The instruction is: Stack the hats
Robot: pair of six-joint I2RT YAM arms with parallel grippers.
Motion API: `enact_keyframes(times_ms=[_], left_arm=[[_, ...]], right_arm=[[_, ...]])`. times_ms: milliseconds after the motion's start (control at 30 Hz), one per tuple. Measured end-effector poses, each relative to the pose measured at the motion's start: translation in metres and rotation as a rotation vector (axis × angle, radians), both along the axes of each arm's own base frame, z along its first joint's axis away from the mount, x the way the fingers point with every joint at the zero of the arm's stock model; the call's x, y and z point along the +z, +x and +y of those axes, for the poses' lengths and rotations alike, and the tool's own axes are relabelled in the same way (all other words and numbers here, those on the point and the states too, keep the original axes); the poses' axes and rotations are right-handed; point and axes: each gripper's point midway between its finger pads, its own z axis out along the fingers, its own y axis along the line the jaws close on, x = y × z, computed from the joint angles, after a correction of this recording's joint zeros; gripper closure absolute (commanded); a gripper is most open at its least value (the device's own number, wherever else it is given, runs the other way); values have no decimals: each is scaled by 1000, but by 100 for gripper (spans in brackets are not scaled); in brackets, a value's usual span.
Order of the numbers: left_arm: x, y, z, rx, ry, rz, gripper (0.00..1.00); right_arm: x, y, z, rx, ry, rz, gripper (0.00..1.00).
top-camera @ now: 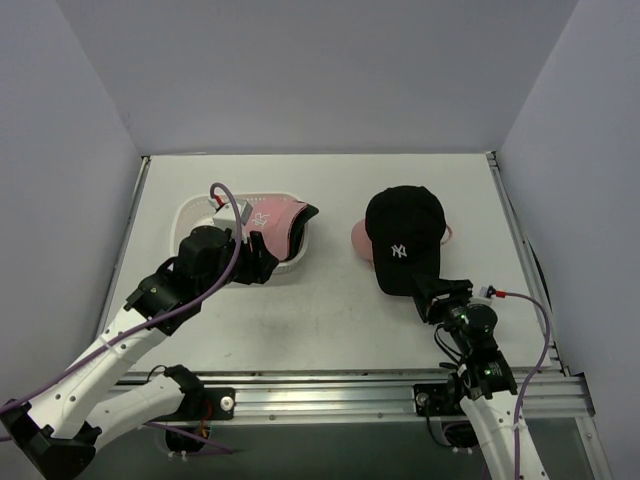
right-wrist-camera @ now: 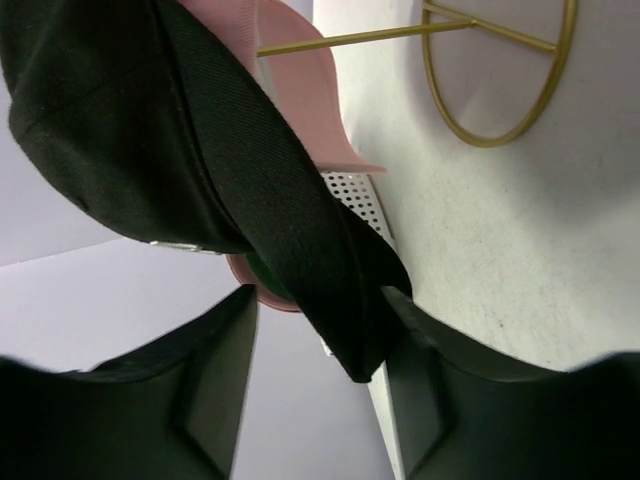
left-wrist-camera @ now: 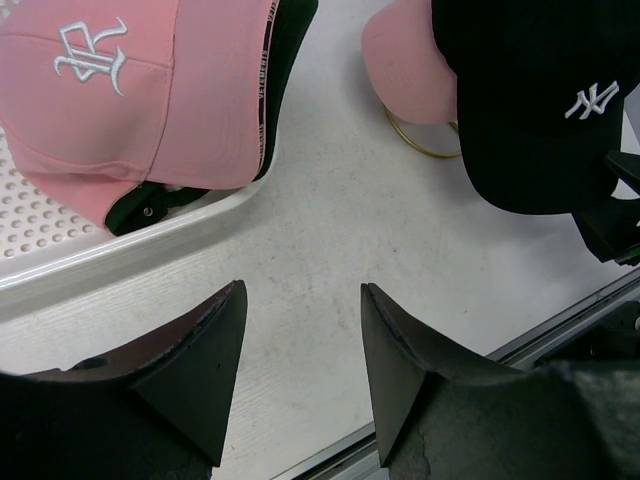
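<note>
Spanning the overhead view, a white table point(top-camera: 330, 310) is seen with both arms reaching over it from the near edge. On its left half a white perforated basket point(top-camera: 190, 212) is set. In it a pink hat point(top-camera: 272, 218) is laid on top of a dark hat point(top-camera: 306, 216), whose brim and edge are shown beneath the pink one. A white embroidered logo is carried on the pink crown.

On the right half, well apart from the basket, a black hat point(top-camera: 403, 232) with a white front logo is perched over a second pink hat point(top-camera: 360, 240) — only the pink brim and a strip of its crown are left uncovered. Both are set over a gold wire stand point(right-wrist-camera: 340, 41), of which a ring and a rod are caught by the right wrist camera.

The left gripper point(left-wrist-camera: 302, 300) is held over bare table just beside the near wall of the basket, its jaws spread and nothing between them. The right gripper point(right-wrist-camera: 320, 300) is placed at the black hat's brim — the brim tip is seen hanging between the parted jaws, with a gap showing on one side, so it is not pinched.
</note>
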Motion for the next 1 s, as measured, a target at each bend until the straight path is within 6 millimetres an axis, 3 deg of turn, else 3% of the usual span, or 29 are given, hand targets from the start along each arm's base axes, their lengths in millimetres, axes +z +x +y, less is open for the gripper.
enact_keyframes(times_ms=[167, 300, 633, 867, 1000], left_arm=[[0, 0, 0, -1, 1, 1, 42], [0, -1, -1, -6, 1, 0, 42], [-1, -2, -3, -11, 3, 3, 42], [-6, 0, -4, -11, 14, 18, 42], [-7, 0, -4, -10, 15, 19, 41]], right_arm=[[-7, -6, -2, 7, -55, 37, 21], [10, -14, -7, -7, -91, 15, 19], [50, -39, -30, -64, -281, 3, 24], [87, -55, -49, -106, -438, -31, 39], [100, -57, -50, -82, -518, -61, 44]])
